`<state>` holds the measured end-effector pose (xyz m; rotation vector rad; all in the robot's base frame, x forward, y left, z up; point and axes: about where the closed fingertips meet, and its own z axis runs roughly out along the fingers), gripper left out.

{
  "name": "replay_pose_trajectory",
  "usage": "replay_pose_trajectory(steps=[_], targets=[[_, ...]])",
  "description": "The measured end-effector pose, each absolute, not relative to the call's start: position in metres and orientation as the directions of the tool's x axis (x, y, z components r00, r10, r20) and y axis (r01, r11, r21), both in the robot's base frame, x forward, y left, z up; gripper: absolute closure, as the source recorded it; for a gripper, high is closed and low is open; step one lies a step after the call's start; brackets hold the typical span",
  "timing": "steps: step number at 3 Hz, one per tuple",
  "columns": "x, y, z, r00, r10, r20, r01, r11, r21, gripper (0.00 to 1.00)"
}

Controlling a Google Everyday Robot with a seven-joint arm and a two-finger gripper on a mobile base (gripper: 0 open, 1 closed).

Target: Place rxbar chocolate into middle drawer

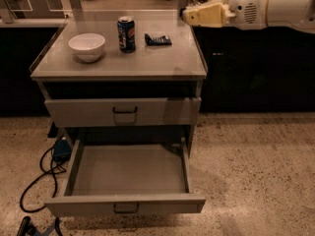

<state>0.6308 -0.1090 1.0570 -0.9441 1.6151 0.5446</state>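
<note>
My gripper (186,14) hangs in the air past the back right corner of the cabinet top (162,63), pointing left, with the white arm behind it. No dark brown-black rxbar chocolate shows in the open; whether it sits in the gripper is hidden. A blue-black snack bar with pale marks (157,39) lies on the top, left of and below the gripper. The middle drawer (128,171) is pulled fully open and nothing shows inside it.
A white bowl (87,46) and a blue soda can (126,34) stand on the cabinet top. The drawer above (123,112) is closed. A black cable and a blue box (60,149) lie on the floor to the left.
</note>
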Motion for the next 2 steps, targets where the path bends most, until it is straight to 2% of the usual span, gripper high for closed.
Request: replay_pose_trajectory(steps=[1,2], targets=[[0.580,-0.083,1.087,-0.035,-0.252,-0.967,-0.833,0.543,-0.111,1.00],[0.599,-0.082,1.073,-0.063,-0.309,-0.949,-0.829,0.546,-0.123,1.00]])
